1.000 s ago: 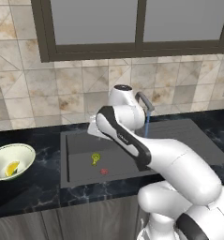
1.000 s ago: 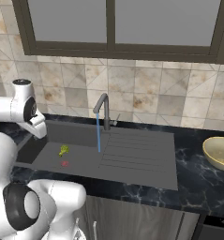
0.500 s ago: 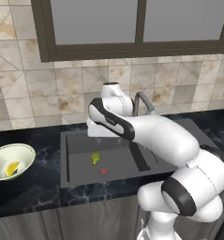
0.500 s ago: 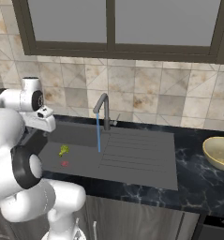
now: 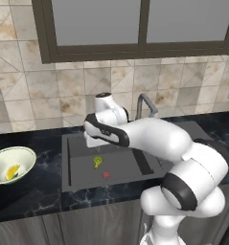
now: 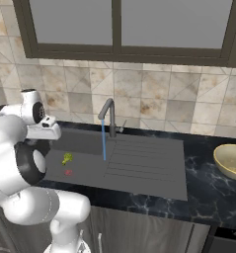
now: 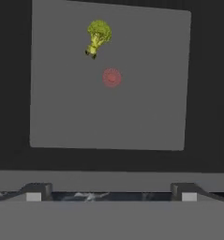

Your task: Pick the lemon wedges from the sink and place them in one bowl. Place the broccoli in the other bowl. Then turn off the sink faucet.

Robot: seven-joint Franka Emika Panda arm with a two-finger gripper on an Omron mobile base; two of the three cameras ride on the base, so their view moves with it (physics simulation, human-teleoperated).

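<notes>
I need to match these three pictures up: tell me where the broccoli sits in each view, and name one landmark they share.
Left base view: the broccoli lies on the sink floor, left of centre.
Right base view: the broccoli lies at the basin's left end, beside the arm.
Hand view: the broccoli is upper left of centre.
Shared landmark: the red spot right beside it.

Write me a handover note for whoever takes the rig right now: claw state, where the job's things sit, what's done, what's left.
Claw: open, empty, above the sink.
Broccoli: lying on the sink floor near the red spot, untouched.
Lemon wedges: yellow pieces already in the left bowl; none seen in the basin.
Other bowl: on the counter at right, looks empty.
Faucet: water running.
Left: move the broccoli to the right bowl, then shut off the faucet.
</notes>
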